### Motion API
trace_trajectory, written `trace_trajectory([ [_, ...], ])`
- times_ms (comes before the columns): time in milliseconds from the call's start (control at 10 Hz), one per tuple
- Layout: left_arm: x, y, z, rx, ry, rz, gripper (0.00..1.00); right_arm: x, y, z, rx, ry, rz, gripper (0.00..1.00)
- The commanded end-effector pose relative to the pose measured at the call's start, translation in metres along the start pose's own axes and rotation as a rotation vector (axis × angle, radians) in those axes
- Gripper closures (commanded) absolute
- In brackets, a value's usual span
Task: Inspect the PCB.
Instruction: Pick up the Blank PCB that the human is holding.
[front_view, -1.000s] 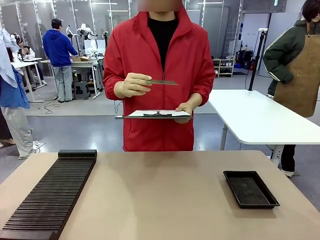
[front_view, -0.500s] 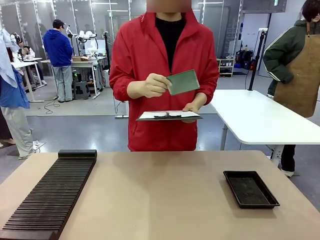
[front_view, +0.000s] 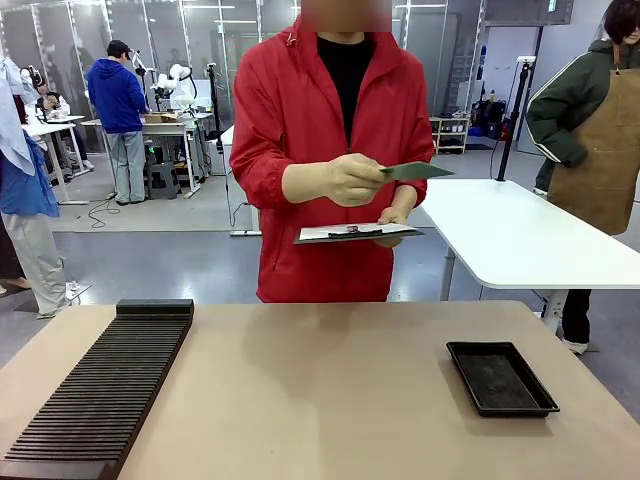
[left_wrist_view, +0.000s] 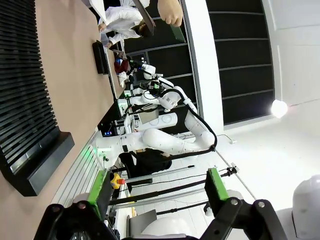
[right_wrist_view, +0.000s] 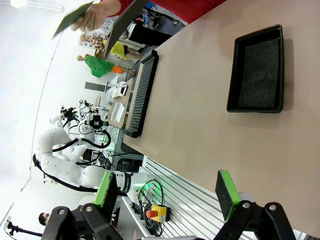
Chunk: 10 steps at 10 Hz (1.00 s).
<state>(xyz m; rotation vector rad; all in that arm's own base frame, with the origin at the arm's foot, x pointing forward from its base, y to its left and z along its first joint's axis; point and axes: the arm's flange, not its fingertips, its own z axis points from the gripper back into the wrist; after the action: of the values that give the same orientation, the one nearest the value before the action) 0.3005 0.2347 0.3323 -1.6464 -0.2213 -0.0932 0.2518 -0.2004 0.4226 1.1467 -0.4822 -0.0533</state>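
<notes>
The PCB (front_view: 415, 171), held in the person's hand (front_view: 350, 180) just above the clipboard (front_view: 355, 233), has turned from face-on to nearly level, so inspection appears under way; left gripper (left_wrist_view: 159, 186) and right gripper (right_wrist_view: 166, 192) both stand wide and empty.

Open lab hall — white worktables (front_view: 520, 240), glass partitions (front_view: 60, 40), grey polished floor (front_view: 150, 262)

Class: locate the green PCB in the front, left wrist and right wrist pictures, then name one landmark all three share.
Front view: the PCB is upper centre-right, in the person's hand, above the clipboard.
Left wrist view: near the top edge, centre, a dark sliver by the hand.
Right wrist view: top left corner, in the hand.
Shared landmark: the black tray.
</notes>
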Motion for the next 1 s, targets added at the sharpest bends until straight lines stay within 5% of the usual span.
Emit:
trace_trajectory([
  [0, -0.002, -0.003, 0.002, 0.009, 0.011, 0.002, 0.04, 0.0, 0.0, 0.002, 0.01, -0.007, 0.02, 0.0],
  [400, -0.002, -0.003, 0.002, 0.009, 0.011, 0.002, 0.04, 0.0, 0.0, 0.0, 0.0, 0.0, 0.0, 0.0],
  [900, -0.002, -0.003, 0.002, 0.009, 0.011, 0.002, 0.04, 0.057, 0.092, -0.066, 0.074, 0.241, -0.267, 0.0],
])
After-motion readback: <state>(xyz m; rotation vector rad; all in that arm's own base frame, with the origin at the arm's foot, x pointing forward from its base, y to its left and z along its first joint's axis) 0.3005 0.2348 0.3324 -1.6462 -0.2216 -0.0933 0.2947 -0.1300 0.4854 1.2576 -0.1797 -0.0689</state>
